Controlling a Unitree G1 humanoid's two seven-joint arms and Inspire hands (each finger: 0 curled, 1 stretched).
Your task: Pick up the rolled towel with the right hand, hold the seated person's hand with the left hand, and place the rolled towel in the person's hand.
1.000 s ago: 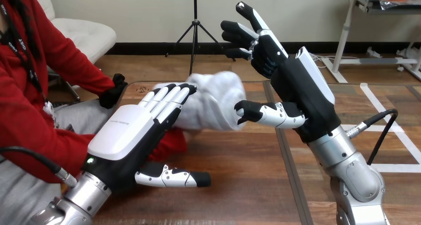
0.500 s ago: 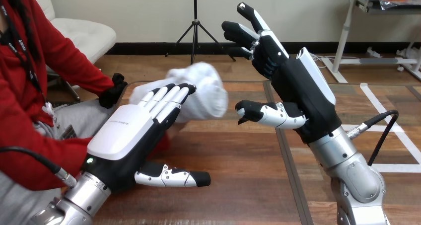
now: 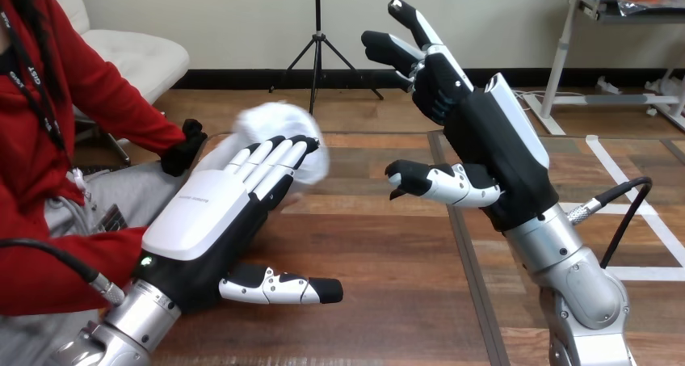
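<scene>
The white rolled towel (image 3: 275, 124) hangs blurred above the table's far left part, just past my left hand's fingertips (image 3: 283, 157). What carries it is hidden behind that hand. My left hand (image 3: 206, 216) lies open, back up, fingers straight and thumb stretched to the right, low over the table with nothing in it. My right hand (image 3: 485, 140) is raised at centre right, open, fingers spread upward and thumb pointing left, well apart from the towel. The person's red sleeve (image 3: 56, 269) lies at the lower left, beside my left forearm.
The wooden table (image 3: 388, 253) has a seam (image 3: 468, 245) running front to back under my right arm. The person's other red-sleeved arm (image 3: 129, 107) reaches down to the table's far left corner.
The towel has travelled left, from between my two hands to beyond my left fingertips. The red sleeve under my left hand has drawn back to the left. Both my hands have hardly moved.
</scene>
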